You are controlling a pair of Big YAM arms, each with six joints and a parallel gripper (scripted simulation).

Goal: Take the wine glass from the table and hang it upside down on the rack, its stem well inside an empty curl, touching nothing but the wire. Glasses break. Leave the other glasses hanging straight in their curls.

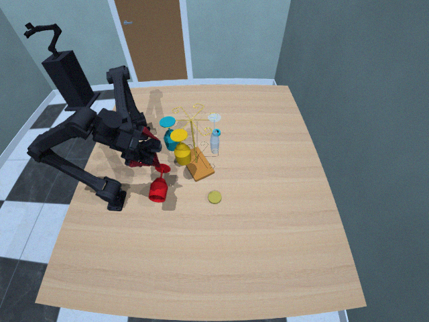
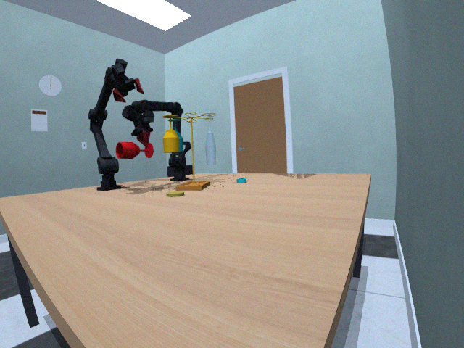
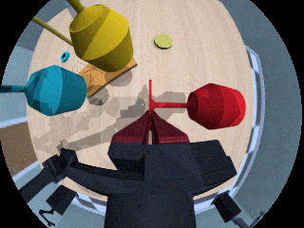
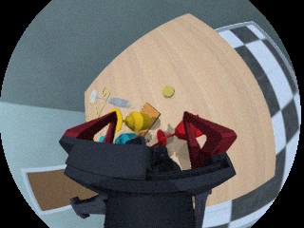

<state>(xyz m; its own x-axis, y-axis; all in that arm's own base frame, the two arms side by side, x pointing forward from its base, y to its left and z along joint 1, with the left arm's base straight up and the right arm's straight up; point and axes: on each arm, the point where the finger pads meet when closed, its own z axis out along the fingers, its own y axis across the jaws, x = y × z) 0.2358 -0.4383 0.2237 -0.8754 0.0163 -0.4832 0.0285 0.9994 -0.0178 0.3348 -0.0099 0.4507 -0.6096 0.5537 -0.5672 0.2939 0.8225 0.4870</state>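
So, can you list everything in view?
Wine glass: one, red, sideways, off the table
Hanging glasses: yellow, teal, clear, on rack
Rack: one, gold, orange-brown base, on table
Discs: olive, blue, on table
Table: one, tan, below
Door: one, brown, wall
Clock, notice: one each, whitish, wall
Light: one, white, ceiling
Pedestal: one, black, behind table
Arms: two, black, table edge
Left end effector: one, red-fingered, gripping red foot
Right end effector: one, red-fingered, raised

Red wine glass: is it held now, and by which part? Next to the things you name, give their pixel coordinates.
The left hand (image 2: pixel 143 144) (image 3: pixel 150 114) holds the red wine glass (image 1: pixel 158 190) (image 2: pixel 127 150) (image 3: pixel 216 105) (image 4: pixel 182 131) by its foot.
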